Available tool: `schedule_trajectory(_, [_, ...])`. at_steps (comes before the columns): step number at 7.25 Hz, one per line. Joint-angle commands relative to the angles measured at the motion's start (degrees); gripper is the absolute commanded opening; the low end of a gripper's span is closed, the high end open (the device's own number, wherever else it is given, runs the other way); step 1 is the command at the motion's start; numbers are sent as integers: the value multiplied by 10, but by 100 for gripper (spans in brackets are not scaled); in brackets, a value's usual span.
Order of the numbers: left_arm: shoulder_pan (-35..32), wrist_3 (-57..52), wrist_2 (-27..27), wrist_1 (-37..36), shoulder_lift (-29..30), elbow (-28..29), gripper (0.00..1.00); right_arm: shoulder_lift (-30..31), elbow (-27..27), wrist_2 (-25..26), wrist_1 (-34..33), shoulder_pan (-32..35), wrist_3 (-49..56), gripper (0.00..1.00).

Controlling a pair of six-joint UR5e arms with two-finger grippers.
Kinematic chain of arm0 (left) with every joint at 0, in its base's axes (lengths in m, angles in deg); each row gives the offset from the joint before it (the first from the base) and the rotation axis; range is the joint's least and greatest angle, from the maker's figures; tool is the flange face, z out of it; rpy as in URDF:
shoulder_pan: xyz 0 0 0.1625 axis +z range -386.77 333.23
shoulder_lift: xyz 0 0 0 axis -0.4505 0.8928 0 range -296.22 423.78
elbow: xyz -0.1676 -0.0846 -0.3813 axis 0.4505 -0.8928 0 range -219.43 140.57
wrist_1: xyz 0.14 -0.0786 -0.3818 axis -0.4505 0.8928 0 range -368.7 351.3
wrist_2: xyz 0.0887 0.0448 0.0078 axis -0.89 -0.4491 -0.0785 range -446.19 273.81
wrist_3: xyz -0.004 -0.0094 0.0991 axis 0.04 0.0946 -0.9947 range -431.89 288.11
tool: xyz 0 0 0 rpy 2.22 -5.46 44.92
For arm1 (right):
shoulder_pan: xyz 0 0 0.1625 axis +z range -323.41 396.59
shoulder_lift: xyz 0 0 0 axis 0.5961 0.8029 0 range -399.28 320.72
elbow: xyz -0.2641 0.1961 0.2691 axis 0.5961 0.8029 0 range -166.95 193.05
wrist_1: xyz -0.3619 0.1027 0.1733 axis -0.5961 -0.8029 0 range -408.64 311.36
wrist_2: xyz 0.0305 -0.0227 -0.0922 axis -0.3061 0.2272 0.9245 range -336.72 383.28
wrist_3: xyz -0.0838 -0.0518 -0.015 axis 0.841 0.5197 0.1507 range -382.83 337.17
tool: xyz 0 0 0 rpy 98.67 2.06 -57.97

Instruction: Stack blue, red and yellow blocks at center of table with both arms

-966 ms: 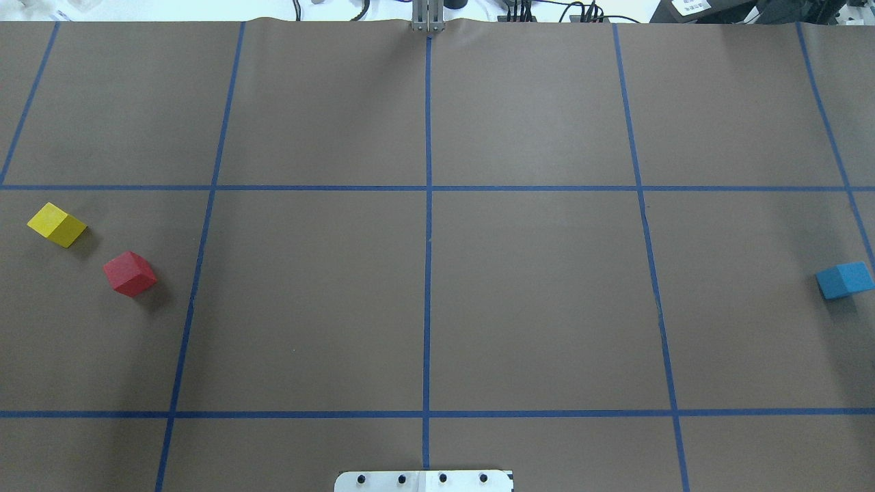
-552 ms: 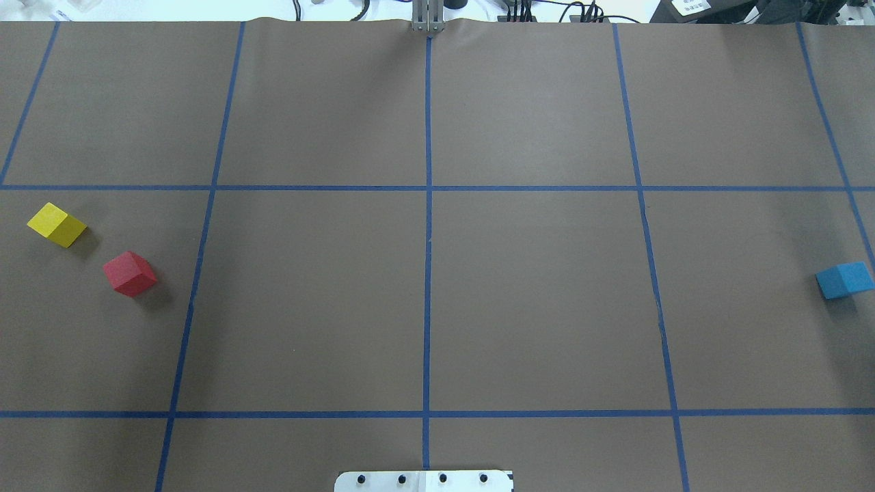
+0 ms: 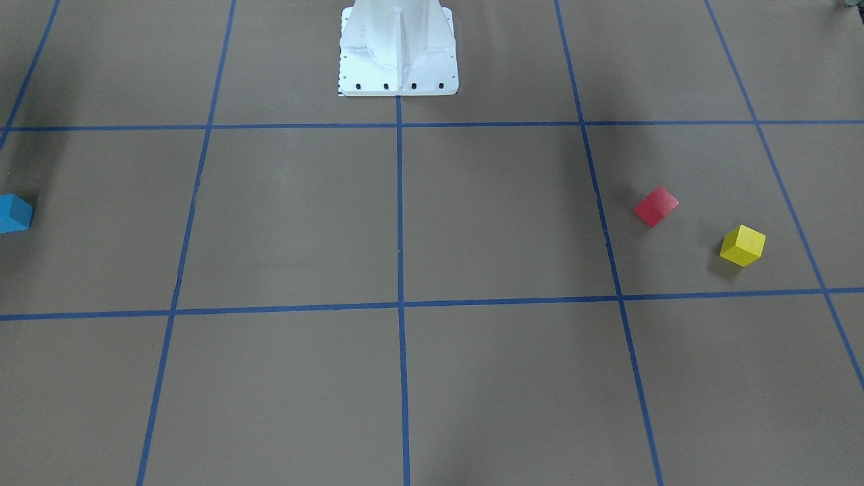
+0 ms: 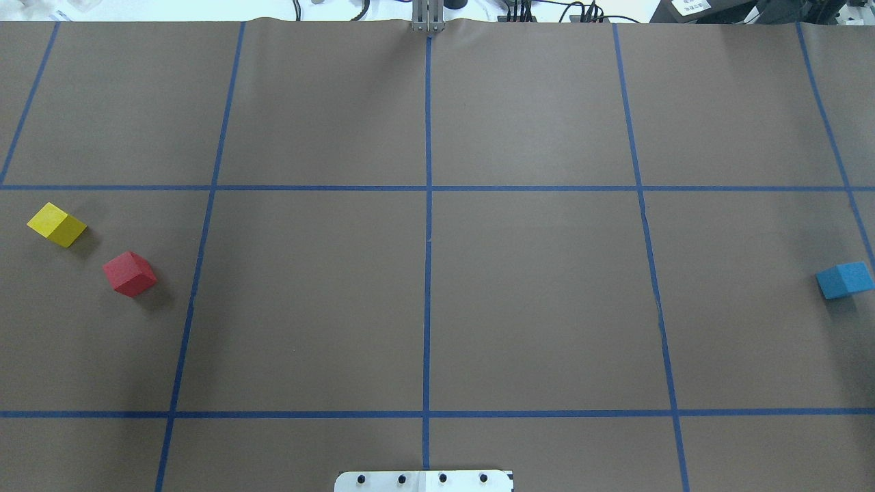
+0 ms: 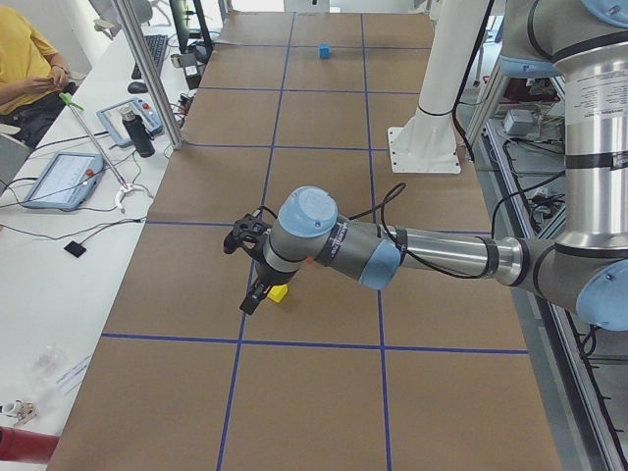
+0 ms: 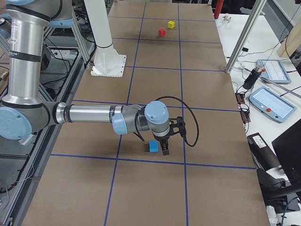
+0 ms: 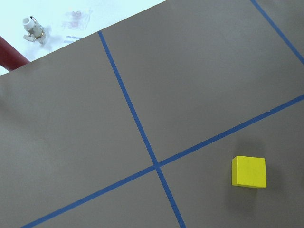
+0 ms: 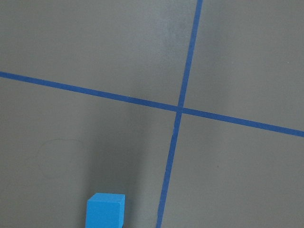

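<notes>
- Yellow block: one; plain matte cube, sides look equal. It sits flat on the worktop at the robot's far left, in the middle row of squares, turned so its edges run diagonally to the blue tape grid.
- Red block: one; same cube form. It sits near the yellow one but apart from it, closer to the robot and the centre, and is likewise skewed to the grid, a corner facing the robot.
- Blue block: one; same cube form. It sits at the robot's far right edge, middle row, only slightly rotated off the grid lines.
- Blocks total three, all single and unstacked, well apart from the centre crossing.
- Left pincer: one; pointing down, high above the table near the yellow block. Cannot tell whether spread or pressed together.
- Right pincer: one; pointing down, well above the table near the blue block. Cannot tell its state either.
- White pedestal: one, bolted at the robot's edge on the centre line.
</notes>
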Motion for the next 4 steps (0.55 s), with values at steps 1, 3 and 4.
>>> schedule_trajectory(1, [1,0,1,4,2,-4,100,54,1,34,151,-77,-164,99])
schedule_trajectory(3, [1,0,0,4,7,-4,100,76,1,106,243,-171,-301,99])
schedule_trajectory(4, [1,0,1,4,7,-4,100,77,12,144,256,-213,-330,99])
